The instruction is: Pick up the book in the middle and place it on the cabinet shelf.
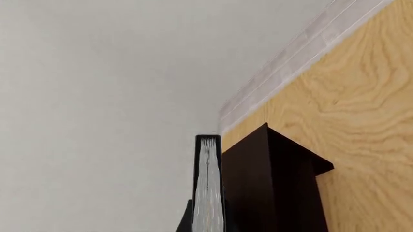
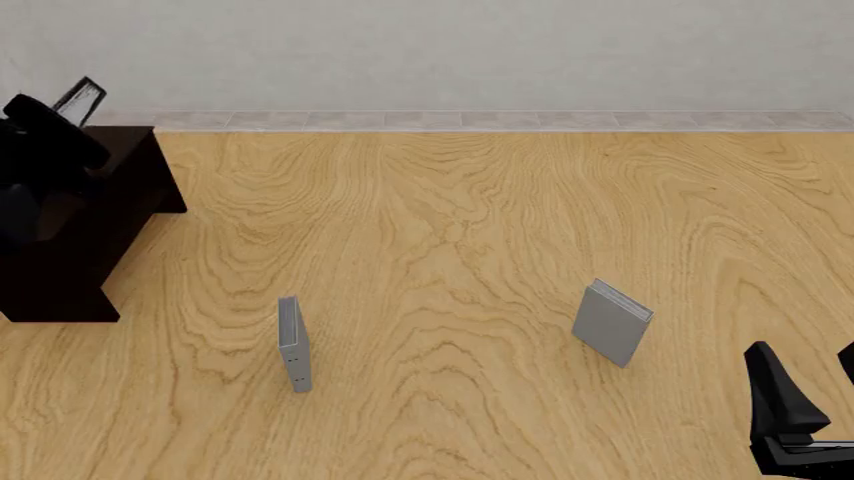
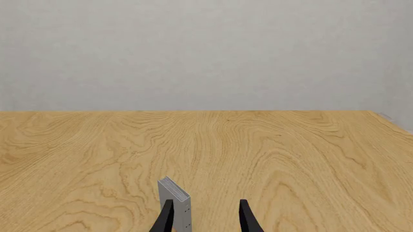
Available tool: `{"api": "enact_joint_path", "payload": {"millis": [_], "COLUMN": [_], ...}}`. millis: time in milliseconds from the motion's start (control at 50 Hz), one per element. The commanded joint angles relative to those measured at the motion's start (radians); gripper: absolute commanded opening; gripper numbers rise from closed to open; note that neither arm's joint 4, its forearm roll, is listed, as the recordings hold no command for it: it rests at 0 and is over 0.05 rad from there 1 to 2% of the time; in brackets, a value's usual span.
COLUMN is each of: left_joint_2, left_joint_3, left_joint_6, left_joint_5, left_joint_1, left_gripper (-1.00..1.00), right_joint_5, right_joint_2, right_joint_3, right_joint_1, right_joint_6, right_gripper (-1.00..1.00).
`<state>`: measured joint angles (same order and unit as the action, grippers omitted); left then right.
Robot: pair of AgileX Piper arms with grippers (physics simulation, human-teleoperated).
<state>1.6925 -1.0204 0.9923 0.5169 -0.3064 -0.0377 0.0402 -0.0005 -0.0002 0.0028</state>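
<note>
Three books show on the pale wood-grain surface, and only one of them is in a tool's grip. At the far left of the front view the left tool is raised over the low, dark brown-black wooden cabinet shelf, grasping the thick black hardcover book with white page edges — the book stands tilted above the tool's dark body, over the back part of the cabinet's flat top. In the left wrist view the book runs straight out from the tool with its page edges facing the camera, and the cabinet shelf lies just beside it; whether book and cabinet touch cannot be told. The tool's own fingers are not separable from the dark arm and cabinet, though the book is clearly carried by it.

Well to the right of that tool, a thin grey book stands upright on the surface, edge-on to the front camera. Further right, a small light-grey book stands tilted, near the right tool — which sits low at the right edge. In the right wrist view the right tool is released, its two dark fingers apart, with the small light-grey book just ahead of the one finger.
</note>
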Motion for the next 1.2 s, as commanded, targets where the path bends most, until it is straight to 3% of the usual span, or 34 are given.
{"api": "enact_joint_path", "payload": {"millis": [20,300,680,700,1060,1200], "left_joint_2": [0.022,0.084,0.110,0.100,-0.047,-0.166], "left_joint_3": [0.000,0.031,0.026,0.026,0.021,0.017], "left_joint_6": [0.053,0.151,0.141,0.130,0.049,-0.055], "left_joint_5": [0.039,0.120,0.119,0.114,0.003,-0.095], "left_joint_1": [-0.021,-0.058,-0.065,-0.063,0.011,0.091], "left_gripper": [-1.00,-1.00,-1.00,1.00,1.00,1.00], "right_joint_5": [0.000,0.000,0.000,0.000,0.000,0.000], "right_joint_2": [0.000,0.000,0.000,0.000,0.000,0.000], "right_joint_3": [0.000,0.000,0.000,0.000,0.000,0.000], "right_joint_1": [0.000,0.000,0.000,0.000,0.000,0.000], "right_joint_6": [0.000,0.000,0.000,0.000,0.000,0.000], "right_gripper": [1.00,1.00,1.00,1.00,1.00,1.00]}}
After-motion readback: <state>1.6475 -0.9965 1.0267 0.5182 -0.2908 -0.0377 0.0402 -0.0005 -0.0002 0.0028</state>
